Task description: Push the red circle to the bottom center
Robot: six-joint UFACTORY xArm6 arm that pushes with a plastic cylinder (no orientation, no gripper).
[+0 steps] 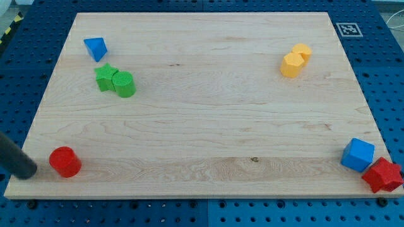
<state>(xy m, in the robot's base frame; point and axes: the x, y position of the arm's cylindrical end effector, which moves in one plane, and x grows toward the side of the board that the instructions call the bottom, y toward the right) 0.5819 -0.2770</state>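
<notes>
Red circle: the red cylindrical block is seen at the lower left of the pale wooden board, far from the bottom centre.
My tip: the dark rod's lower end is placed just to the view's left of the red circle, apart from it by a narrow gap; nothing is held, since no fingers are carried, only a plain rod.
Reason for placement: a position behind the block is judged to suit a rightward push along the bottom edge.
Path: no block is seen along the bottom strip up to the centre.
Other blocks: a blue triangular block, a green star and a green cylinder touching it are seen upper left; two yellow blocks upper right; a blue cube and a red star-like block lower right.
</notes>
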